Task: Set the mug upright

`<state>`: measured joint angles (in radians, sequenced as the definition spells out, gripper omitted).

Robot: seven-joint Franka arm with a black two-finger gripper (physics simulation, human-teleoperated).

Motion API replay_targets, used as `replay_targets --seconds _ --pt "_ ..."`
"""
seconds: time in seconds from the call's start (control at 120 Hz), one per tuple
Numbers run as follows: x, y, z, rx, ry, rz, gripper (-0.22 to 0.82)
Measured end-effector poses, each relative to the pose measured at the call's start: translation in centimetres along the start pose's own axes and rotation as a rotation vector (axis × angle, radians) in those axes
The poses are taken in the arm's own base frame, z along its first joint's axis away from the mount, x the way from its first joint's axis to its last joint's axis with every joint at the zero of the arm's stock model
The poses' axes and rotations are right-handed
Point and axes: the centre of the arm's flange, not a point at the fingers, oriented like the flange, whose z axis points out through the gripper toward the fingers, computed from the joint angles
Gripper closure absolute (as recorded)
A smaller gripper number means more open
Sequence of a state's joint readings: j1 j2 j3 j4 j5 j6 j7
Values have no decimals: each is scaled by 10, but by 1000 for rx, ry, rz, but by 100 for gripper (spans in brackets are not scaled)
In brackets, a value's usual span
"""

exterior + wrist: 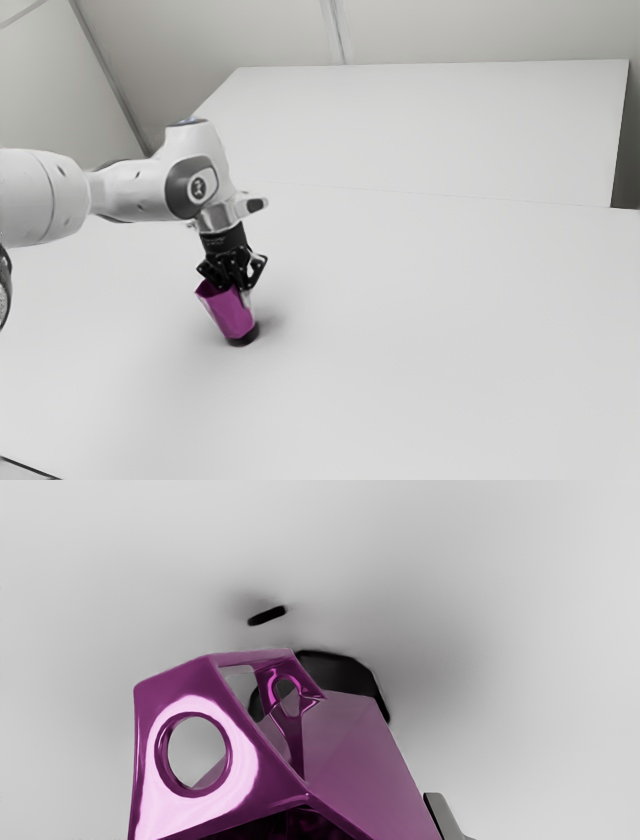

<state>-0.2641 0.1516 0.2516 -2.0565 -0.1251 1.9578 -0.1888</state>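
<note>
Looking down at a slant from the side of the robot arm [135, 192], the exterior view stands well back across the pale table [430, 330], taking in the arm entering from nine o'clock, the mug [228, 314] toward eight o'clock from center and the wall [250, 35] at twelve; the wrist view, from the arm's hand near the gripper [238, 288], faces down over the mug to the tabletop in close-up; both views share the mug, its dark base [241, 338] and the table around it.
</note>
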Motion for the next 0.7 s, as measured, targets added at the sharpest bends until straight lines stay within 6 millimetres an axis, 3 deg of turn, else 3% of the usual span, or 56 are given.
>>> replay_targets --seconds 0.342,0.7 --pt "8 7 9 63 45 -179 76" --pt "16 16 6 15 164 -319 76"
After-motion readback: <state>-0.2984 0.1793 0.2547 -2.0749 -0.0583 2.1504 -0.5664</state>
